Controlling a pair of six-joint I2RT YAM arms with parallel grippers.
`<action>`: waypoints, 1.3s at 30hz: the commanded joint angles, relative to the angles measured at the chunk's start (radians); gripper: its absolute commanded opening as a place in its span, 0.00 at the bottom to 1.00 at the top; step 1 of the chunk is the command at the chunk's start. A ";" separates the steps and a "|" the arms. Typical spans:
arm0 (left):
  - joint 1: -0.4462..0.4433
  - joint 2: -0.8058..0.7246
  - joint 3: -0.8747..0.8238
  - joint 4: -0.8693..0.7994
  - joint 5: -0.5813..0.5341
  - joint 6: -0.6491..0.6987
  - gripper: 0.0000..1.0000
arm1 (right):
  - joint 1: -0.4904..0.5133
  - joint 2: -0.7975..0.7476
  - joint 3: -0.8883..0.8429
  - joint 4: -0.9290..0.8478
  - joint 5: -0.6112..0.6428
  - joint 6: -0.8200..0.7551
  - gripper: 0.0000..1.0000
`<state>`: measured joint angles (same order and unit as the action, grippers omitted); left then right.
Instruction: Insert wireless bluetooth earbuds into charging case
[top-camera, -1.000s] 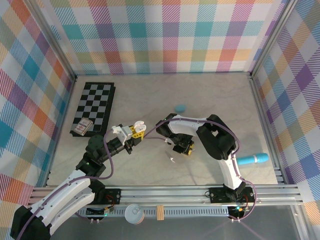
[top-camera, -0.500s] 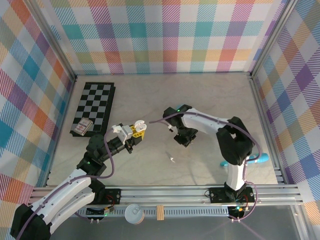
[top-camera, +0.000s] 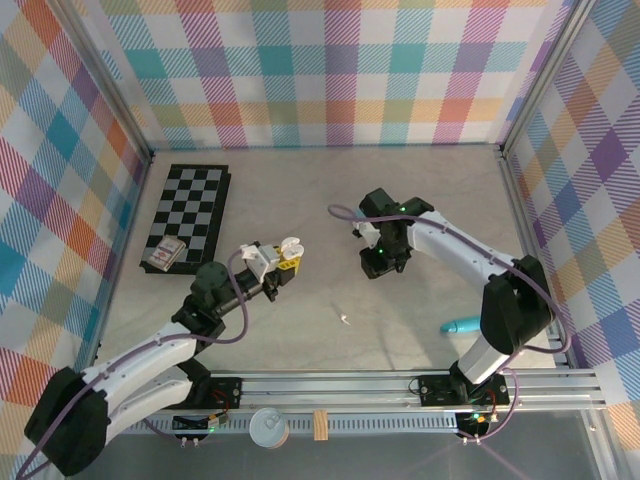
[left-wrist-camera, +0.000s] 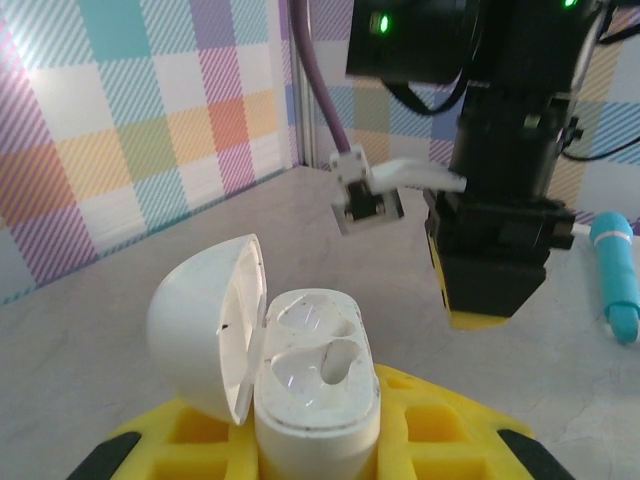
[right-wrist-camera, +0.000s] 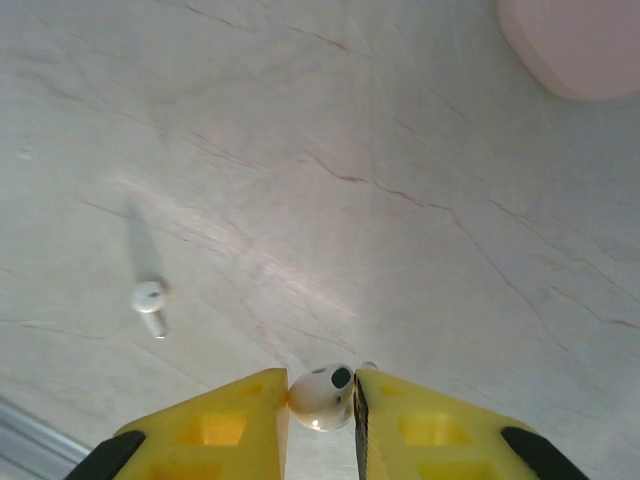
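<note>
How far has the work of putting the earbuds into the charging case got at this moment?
Done: the white charging case is open, clamped in the left pincer, both wells looking empty. In hand: the right pincer pinches one white earbud. Left: seat it in the case, then fetch the second earbud lying loose on the table.

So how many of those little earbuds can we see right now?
2: one earbud pinched in the right claw, a second earbud lying loose on the table. More may be hidden.
</note>
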<state>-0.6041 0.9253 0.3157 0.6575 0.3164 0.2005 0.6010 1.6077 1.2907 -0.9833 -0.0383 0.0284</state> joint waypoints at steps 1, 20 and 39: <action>-0.037 0.076 -0.007 0.152 -0.029 0.014 0.02 | -0.018 -0.050 -0.019 0.046 -0.146 0.048 0.24; -0.084 0.339 0.029 0.334 -0.016 0.050 0.02 | -0.058 -0.138 -0.031 0.085 -0.318 0.082 0.24; -0.112 0.561 0.091 0.491 0.054 0.143 0.02 | -0.067 -0.183 -0.033 0.169 -0.544 0.135 0.23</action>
<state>-0.6983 1.4631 0.3786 1.0603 0.3267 0.3046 0.5411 1.4490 1.2701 -0.8452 -0.5114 0.1463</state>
